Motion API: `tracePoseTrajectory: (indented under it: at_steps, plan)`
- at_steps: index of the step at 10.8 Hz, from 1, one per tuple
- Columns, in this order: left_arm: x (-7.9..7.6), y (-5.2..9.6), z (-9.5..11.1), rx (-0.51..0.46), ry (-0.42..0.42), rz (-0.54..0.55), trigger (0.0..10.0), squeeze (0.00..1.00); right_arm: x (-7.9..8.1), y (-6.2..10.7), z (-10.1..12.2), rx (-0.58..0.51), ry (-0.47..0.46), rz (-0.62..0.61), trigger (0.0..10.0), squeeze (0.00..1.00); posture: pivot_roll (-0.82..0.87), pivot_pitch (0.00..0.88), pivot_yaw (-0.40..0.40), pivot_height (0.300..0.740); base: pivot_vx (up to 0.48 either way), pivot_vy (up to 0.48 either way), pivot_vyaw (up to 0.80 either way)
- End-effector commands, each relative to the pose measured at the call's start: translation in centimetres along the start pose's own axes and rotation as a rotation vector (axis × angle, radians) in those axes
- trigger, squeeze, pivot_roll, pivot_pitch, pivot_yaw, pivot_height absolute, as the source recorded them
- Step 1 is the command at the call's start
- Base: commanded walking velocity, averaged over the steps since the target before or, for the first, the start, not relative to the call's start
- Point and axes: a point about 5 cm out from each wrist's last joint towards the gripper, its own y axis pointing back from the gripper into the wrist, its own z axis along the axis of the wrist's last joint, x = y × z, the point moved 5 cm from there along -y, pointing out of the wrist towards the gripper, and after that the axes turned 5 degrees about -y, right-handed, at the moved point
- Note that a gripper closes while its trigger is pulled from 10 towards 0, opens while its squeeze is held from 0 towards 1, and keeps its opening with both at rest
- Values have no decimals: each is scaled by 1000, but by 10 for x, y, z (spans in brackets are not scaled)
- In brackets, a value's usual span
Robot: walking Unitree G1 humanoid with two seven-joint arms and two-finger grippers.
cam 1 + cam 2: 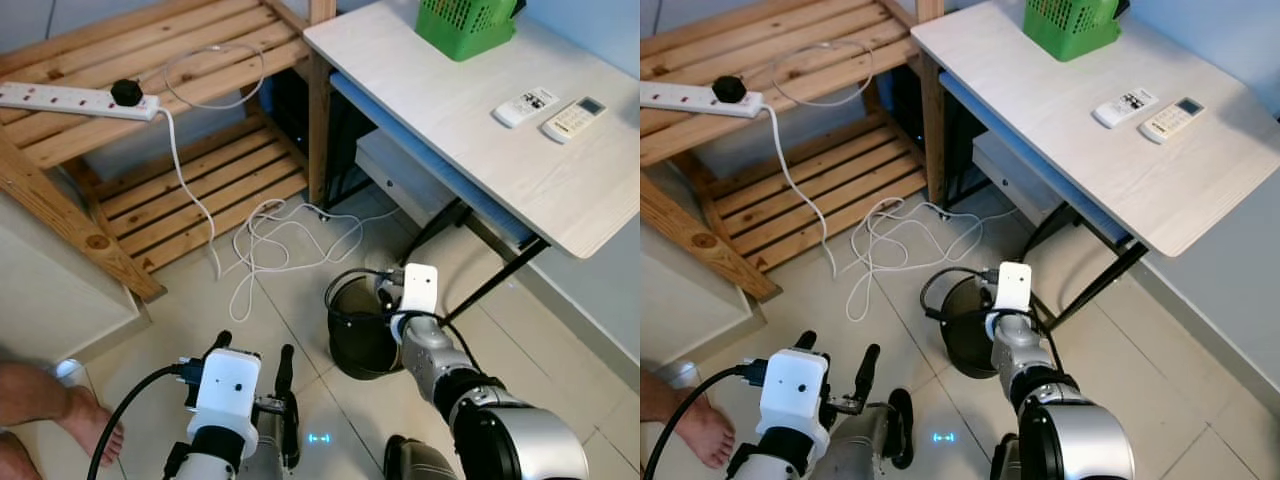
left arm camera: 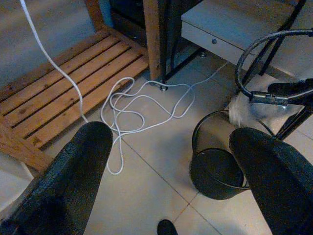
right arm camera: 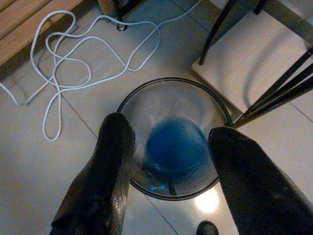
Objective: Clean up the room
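A black round bin [image 1: 352, 345] stands on the tiled floor beside the desk leg. My right gripper [image 3: 171, 131] holds a clear bottle right above the bin's mouth. In the right wrist view a rounded blue thing [image 3: 174, 148] shows between the fingers; what it is I cannot tell. My left gripper [image 1: 254, 350] is high over the floor to the left of the bin, open and holding nothing. The left wrist view has the bin [image 2: 215, 169] ahead past one fingertip [image 2: 254, 147].
A loose white cable [image 1: 268, 238] lies tangled on the tiles between the wooden rack [image 1: 170, 190] and the bin. A power strip [image 1: 70, 97] sits on the rack. The desk [image 1: 470, 140] carries a green basket [image 1: 462, 22] and two remotes [image 1: 526, 106]. A person's bare foot [image 1: 62, 405] is at the left.
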Motion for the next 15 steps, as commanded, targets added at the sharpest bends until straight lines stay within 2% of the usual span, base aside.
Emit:
tracePoseTrajectory:
  at_steps: [1, 4, 5, 7, 9, 10, 11, 12, 13, 14, 15]
  plan:
    - [0, 3, -1, 13, -1, 7, 10000, 0, 0, 0, -4, 12, -12, -9, 10000, 1000, 172, 289, 25, 740, 0, 0, 0]
    - [-1, 0, -1, 15, -1, 10, 10000, 0, 5, 1, -2, 4, -9, 16, 10000, 1000, 160, 282, 21, 740, 0, 0, 0]
    - [0, -5, -1, 8, -3, 7, 10000, 0, 11, 0, 7, -27, 15, 39, 10000, 0, 148, 263, 18, 740, 0, 0, 0]
    - [8, -23, 0, -23, -23, 13, 10000, 0, 22, 1, 29, -125, 44, 127, 10000, 0, 94, 169, 13, 740, 0, 0, 0]
    - [24, -46, 3, -63, -58, 12, 10000, 0, 4, 8, 46, -282, 81, 162, 10000, 0, 18, 52, 38, 740, 0, 0, 0]
    - [39, -58, 10, -92, -81, 22, 10000, 0, -16, 22, 50, -378, 90, 156, 10000, 0, -5, 2, 50, 740, 0, 0, 0]
    - [47, -66, 10, -95, -85, 28, 10000, 0, -25, 38, 51, -433, 95, 162, 10000, 0, -24, 0, 58, 740, 0, 0, 0]
    - [47, -70, 5, -85, -61, 28, 10000, 0, -32, 64, 56, -510, 152, 194, 10000, 0, -56, 0, 66, 740, 0, 0, 0]
    - [43, -70, -5, -57, 11, 12, 10000, 0, -46, 81, 60, -532, 101, 195, 10000, 0, -81, 0, 74, 740, 0, 0, 0]
    - [41, -71, -14, -36, 90, -7, 10000, 0, -52, 89, 58, -525, 90, 209, 10000, 0, -88, 0, 72, 740, 0, 0, 0]
    - [43, -73, -21, -24, 71, -4, 10000, 0, -60, 94, 53, -513, 111, 179, 10000, 0, -107, 0, 77, 740, 0, 0, 0]
